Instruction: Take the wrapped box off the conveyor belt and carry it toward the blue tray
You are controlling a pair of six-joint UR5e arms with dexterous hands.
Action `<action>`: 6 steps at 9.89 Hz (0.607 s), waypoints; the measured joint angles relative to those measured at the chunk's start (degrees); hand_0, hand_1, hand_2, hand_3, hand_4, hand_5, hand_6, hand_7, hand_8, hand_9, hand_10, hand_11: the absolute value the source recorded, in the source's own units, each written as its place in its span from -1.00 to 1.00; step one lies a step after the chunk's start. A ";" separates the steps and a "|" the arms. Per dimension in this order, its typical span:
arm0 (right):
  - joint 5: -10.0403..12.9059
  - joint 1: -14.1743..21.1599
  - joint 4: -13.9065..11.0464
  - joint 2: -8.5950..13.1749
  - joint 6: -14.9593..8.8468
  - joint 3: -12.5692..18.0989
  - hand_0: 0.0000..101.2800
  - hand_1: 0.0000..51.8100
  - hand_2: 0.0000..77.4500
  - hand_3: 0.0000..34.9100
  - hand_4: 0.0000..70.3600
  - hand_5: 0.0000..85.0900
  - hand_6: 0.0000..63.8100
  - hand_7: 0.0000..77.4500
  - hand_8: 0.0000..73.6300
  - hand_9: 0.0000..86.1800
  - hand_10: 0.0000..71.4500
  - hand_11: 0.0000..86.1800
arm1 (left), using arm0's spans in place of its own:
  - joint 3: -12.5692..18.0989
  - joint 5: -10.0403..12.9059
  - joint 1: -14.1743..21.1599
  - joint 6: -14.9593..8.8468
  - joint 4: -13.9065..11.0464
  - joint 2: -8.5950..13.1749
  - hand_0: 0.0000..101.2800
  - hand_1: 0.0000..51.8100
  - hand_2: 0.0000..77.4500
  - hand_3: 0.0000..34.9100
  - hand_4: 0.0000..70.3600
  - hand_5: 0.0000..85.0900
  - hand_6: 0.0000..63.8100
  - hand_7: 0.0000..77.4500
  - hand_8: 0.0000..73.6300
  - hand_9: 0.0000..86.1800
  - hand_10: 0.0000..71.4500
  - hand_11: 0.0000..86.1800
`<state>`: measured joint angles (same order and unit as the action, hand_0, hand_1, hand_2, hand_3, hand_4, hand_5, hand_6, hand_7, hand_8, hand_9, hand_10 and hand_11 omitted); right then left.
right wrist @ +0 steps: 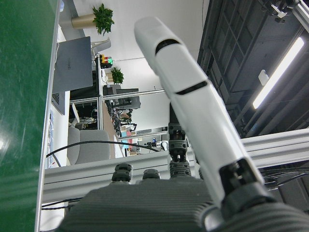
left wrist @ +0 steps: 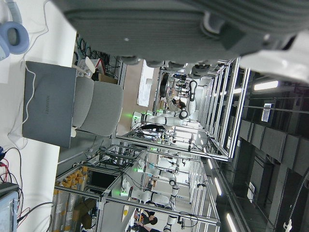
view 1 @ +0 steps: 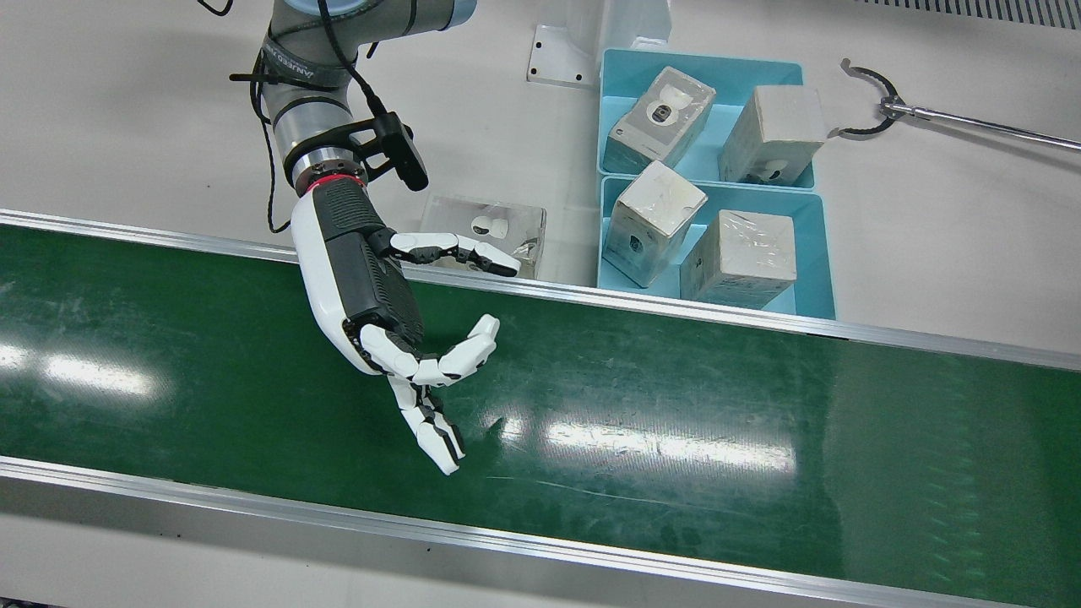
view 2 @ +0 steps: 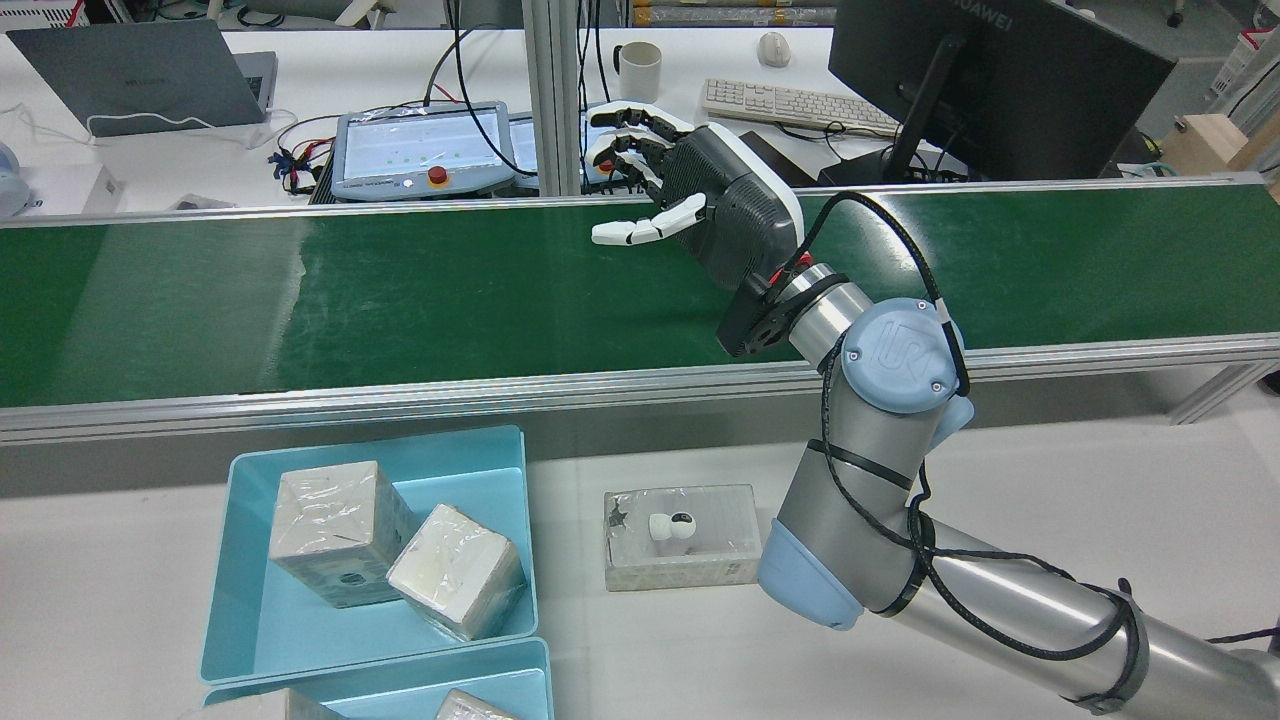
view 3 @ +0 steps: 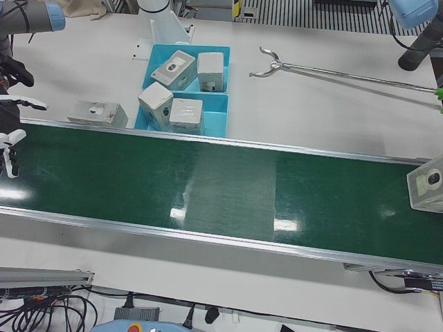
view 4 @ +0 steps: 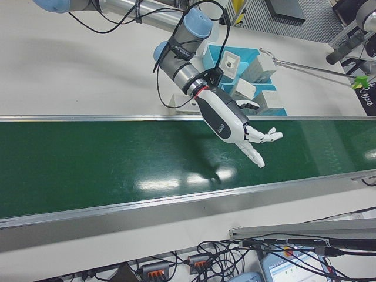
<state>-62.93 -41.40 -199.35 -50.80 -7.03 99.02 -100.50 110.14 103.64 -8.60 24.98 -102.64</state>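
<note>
Right robot hand (view 1: 380,295) hovers over the green conveyor belt (view 1: 676,422), fingers spread, holding nothing. Wrapped box (view 3: 428,184) rides the belt's far end, well apart from it. Two blue trays on the table (view 1: 929,253) hold four boxes. Left robot hand is open and empty.

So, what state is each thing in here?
Right hand: open, empty, over the conveyor belt.
Left hand: open, empty.
Wrapped box: on the belt's far end, unpicked.
Blue trays: two boxes in each.
Loose box: flat on table beside trays.
</note>
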 joint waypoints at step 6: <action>0.02 1.93 -0.05 -0.04 0.15 -0.93 0.17 0.01 -0.54 -0.26 -0.47 -0.53 -0.71 -0.38 -1.00 -0.90 -0.98 -0.90 | 0.00 0.00 0.00 0.00 0.00 0.00 -1.00 -1.00 -0.97 -1.00 -1.00 -0.97 -1.00 -0.99 -0.99 -1.00 -0.98 -1.00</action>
<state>-62.91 -39.46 -199.40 -50.83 -6.88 98.08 -100.51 110.14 103.64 -8.60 24.98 -102.64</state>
